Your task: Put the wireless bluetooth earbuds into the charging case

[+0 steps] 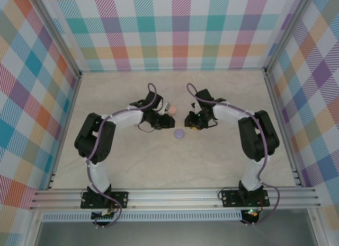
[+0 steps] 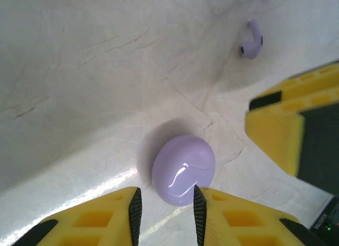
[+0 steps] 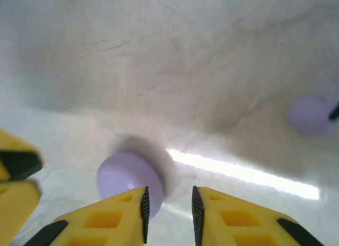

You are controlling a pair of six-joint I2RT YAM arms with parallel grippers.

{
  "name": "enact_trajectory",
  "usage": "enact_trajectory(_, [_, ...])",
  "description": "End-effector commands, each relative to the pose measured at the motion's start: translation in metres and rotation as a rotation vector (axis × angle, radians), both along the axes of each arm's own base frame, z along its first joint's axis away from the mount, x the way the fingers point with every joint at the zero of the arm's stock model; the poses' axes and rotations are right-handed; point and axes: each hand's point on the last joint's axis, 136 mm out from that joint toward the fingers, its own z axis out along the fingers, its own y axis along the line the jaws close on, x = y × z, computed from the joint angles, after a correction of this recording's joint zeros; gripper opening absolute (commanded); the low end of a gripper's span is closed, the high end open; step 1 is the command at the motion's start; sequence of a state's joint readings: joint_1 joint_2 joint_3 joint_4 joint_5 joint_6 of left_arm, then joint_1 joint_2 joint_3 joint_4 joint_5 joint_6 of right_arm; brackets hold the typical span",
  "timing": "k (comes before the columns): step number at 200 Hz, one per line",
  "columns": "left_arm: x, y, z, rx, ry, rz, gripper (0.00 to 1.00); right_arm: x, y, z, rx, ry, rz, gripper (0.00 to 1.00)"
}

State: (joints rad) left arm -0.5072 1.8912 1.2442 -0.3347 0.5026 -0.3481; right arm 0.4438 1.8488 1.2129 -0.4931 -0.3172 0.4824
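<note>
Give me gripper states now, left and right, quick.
Left gripper: open, holding nothing; purple case lies just past its fingertips.
Right gripper: open, holding nothing.

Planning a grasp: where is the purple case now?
From above, the purple case lies between the left arm and right arm, just nearer than the pink case.

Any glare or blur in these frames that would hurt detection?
Right wrist: soft all over, the purple case smeared, a bright glare band across the table. Left wrist: sharper, a small highlight on the same case, the earbud crisp. Top external: even light, no glare.
</note>
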Motion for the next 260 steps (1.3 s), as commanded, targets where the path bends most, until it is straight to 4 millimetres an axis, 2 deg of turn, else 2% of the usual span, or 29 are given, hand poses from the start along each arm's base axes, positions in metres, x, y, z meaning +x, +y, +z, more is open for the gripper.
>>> enact_trajectory(1, [0.003,0.002,0.005,-0.067,0.003,-0.009,0.35,-0.012,0.008,0.013,0.115,0.009,-0.004,0.35])
enact_trajectory(39, [0.01,-0.001,-0.003,-0.158,0.03,-0.019,0.41,-0.027,0.016,0.012,0.219,0.04,-0.028,0.38])
enact_trajectory(60, [0.008,-0.001,-0.011,-0.162,0.046,-0.017,0.42,-0.029,0.021,0.006,0.247,0.059,-0.035,0.33])
enact_trajectory(115, [-0.001,-0.002,-0.027,-0.164,0.083,-0.028,0.42,-0.029,0.032,-0.011,0.265,0.095,-0.043,0.31])
enact_trajectory(162, [-0.013,-0.007,-0.033,-0.169,0.105,-0.057,0.42,-0.03,0.031,-0.02,0.24,0.112,-0.049,0.27])
enact_trajectory(203, [-0.02,-0.015,-0.038,-0.175,0.12,-0.081,0.41,-0.03,0.031,-0.028,0.225,0.124,-0.049,0.19])
enact_trajectory(260, [-0.032,-0.021,-0.042,-0.186,0.147,-0.094,0.39,-0.031,0.028,-0.037,0.198,0.133,-0.049,0.18])
